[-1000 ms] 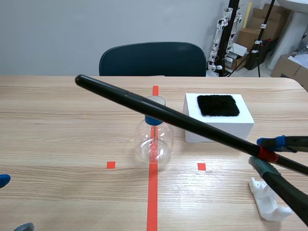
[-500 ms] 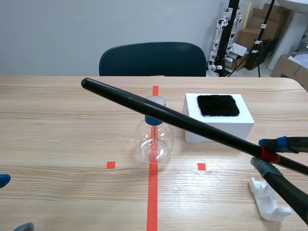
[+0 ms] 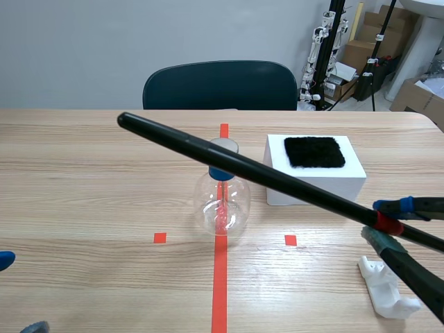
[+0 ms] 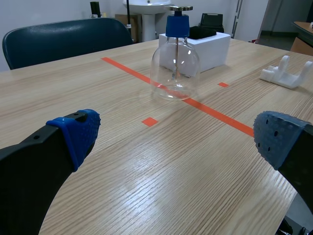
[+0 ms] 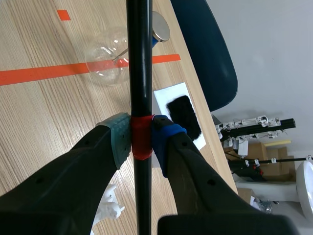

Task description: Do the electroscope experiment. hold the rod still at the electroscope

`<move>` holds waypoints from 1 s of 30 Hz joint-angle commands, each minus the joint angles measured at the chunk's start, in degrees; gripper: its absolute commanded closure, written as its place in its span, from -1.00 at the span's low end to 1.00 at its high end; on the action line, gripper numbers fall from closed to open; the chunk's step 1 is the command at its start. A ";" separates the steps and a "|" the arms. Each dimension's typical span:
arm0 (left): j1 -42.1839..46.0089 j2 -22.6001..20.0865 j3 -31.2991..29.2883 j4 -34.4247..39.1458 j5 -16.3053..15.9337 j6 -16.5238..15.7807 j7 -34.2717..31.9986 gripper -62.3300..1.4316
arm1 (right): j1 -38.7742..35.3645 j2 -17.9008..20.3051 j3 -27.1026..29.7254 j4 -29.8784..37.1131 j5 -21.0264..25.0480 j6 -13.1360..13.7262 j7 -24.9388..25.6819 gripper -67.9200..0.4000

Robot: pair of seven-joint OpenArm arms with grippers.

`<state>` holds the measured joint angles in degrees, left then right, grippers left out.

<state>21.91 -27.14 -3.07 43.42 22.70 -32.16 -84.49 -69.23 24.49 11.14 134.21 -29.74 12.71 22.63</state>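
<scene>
One long black rod (image 3: pixel 277 180) is the centre of it all: it slants up across the middle of the surface (image 3: pixel 83 194), with its free end out toward the left edge. It crosses right at the top of the electroscope (image 3: pixel 222 205), a clear glass flask with a blue stopper and a metal disc (image 5: pixel 160 25). From the right wrist view the rod passes just beside that disc; I cannot tell whether the two touch. The flask stands near the middle of the surface, on the red centre line.

The right pincer (image 3: pixel 381 222) is clamped on the rod at its red band (image 5: pixel 139 139), one pad on each side, over the right part of the surface. The left pincer (image 4: pixel 176 134) sits low by the near left corner with its fingers wide apart and nothing between them.

Just beside the flask, toward the right edge, is a white box (image 3: pixel 316 184) with a black pad (image 3: pixel 314 151) on top. A white plastic cradle (image 3: pixel 385 295) lies near the near right corner, and a dark chair (image 3: pixel 218 83) stands beyond the far edge.

To my eye the rod is presented and the step in hand is the hold itself. What comes next calls for a firm grip and a motionless arm, with no drift off the disc.
</scene>
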 commanded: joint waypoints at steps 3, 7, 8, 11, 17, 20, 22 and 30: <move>-0.02 -0.37 -0.04 0.50 -0.59 -0.13 -0.98 -1.00 | 0.55 0.61 0.07 0.83 0.42 -0.63 0.44 0.92; -0.02 -0.37 -0.04 0.50 -0.59 -0.13 -0.98 -1.00 | 0.55 0.61 0.07 0.83 0.42 -0.63 0.44 0.92; -0.02 -0.37 -0.04 0.50 -0.59 -0.13 -0.98 -1.00 | 0.55 0.61 0.07 0.83 0.42 -0.63 0.44 0.92; -0.02 -0.37 -0.04 0.50 -0.59 -0.13 -0.98 -1.00 | 0.55 0.61 0.07 0.83 0.42 -0.63 0.44 0.92; -0.02 -0.37 -0.04 0.50 -0.59 -0.13 -0.98 -1.00 | 0.55 0.61 0.07 0.83 0.42 -0.63 -0.74 0.92; -0.02 -0.37 -0.04 0.50 -0.59 -0.13 -0.98 -1.00 | 0.68 0.61 0.07 0.83 0.42 -0.63 -2.58 0.92; -0.02 -0.37 -0.04 0.50 -0.59 -0.13 -0.98 -1.00 | 0.81 0.61 0.07 0.83 0.39 -0.66 -2.97 0.92; -0.02 -0.37 -0.04 0.50 -0.59 -0.13 -0.98 -1.00 | 0.81 0.61 0.07 0.83 0.39 -0.66 -3.23 0.92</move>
<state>21.91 -27.14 -3.07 43.42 22.70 -32.16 -84.49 -69.08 24.49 11.14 134.21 -29.74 12.71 18.98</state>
